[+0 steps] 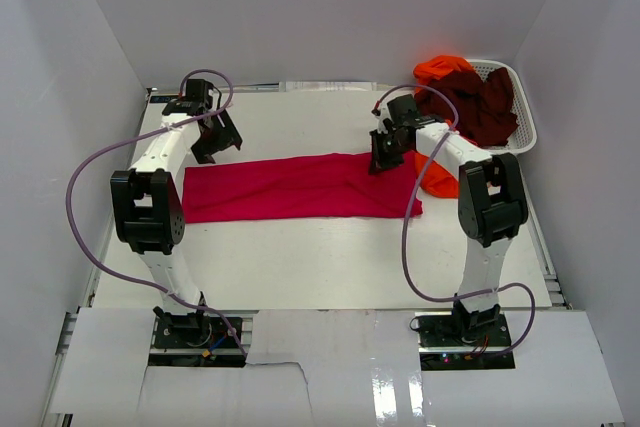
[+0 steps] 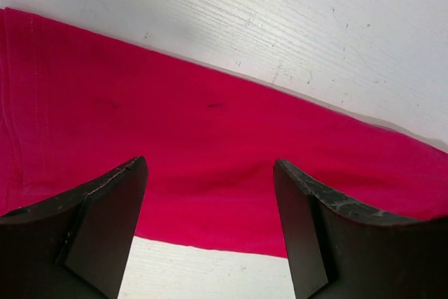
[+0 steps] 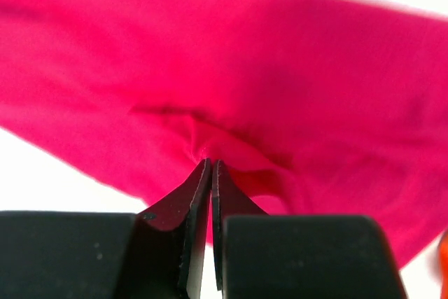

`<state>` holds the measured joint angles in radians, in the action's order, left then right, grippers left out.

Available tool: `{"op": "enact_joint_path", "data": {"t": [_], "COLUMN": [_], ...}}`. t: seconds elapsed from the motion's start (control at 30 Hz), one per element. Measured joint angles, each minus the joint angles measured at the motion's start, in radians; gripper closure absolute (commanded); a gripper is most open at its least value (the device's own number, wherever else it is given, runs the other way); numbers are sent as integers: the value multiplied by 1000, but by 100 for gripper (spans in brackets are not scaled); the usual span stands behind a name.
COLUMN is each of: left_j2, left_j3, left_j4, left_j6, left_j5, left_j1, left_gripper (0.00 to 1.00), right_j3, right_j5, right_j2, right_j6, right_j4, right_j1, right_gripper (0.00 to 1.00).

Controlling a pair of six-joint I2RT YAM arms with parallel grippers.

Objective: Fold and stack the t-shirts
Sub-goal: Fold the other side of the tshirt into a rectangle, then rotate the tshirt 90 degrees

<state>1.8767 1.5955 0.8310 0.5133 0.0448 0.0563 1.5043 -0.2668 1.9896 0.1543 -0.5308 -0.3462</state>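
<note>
Crimson t-shirt (image 1: 300, 187) (flat) in right tool (image 3: 210, 164)

No readable text, labels or nos. anywhere; maybe too small to resolve.

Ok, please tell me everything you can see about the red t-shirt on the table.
The red t-shirt is soft, plain crimson cloth, lying as a long flat band across the white table. Stitch lines show under the left gripper, which hangs open above it. The right gripper is shut on a small pinch of cloth near the band's right end, raising wrinkles there.
</note>
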Motion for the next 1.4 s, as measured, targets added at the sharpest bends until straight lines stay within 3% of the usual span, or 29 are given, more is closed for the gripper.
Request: {"op": "enact_joint_path", "data": {"t": [0.43,0.77,1.03,1.07,1.1,1.17,1.4], "left_j2": [-3,-3,-3,-3,-2,-2,0], "left_j3": [-3,-3,-10,-16,-25,-40,-60], "left_j4": [-1,-1,-2,-2,-1,1,3], "left_j6": [0,-1,-5,-6,-5,-5,-5], "left_j5": [0,0,15,20,24,27,27], "left_j1": [0,0,0,0,0,0,-24], "left_gripper": [17,17,16,16,16,16,16], "right_j3": [-316,-484,-538,-538,-536,-529,-430], "right_j5": [-42,-60,-197,-212,-225,-238,-233], "right_j2": [-340,-397,-361,-356,-351,-347,-351], "right_j6": [47,95,164,172,179,193,201], "right_j4": [-10,27,129,139,145,146,124], "right_j1": [-78,-130,-152,-152,-152,-151,-145], "right_gripper": [92,89,92,74,62,52,48]}}
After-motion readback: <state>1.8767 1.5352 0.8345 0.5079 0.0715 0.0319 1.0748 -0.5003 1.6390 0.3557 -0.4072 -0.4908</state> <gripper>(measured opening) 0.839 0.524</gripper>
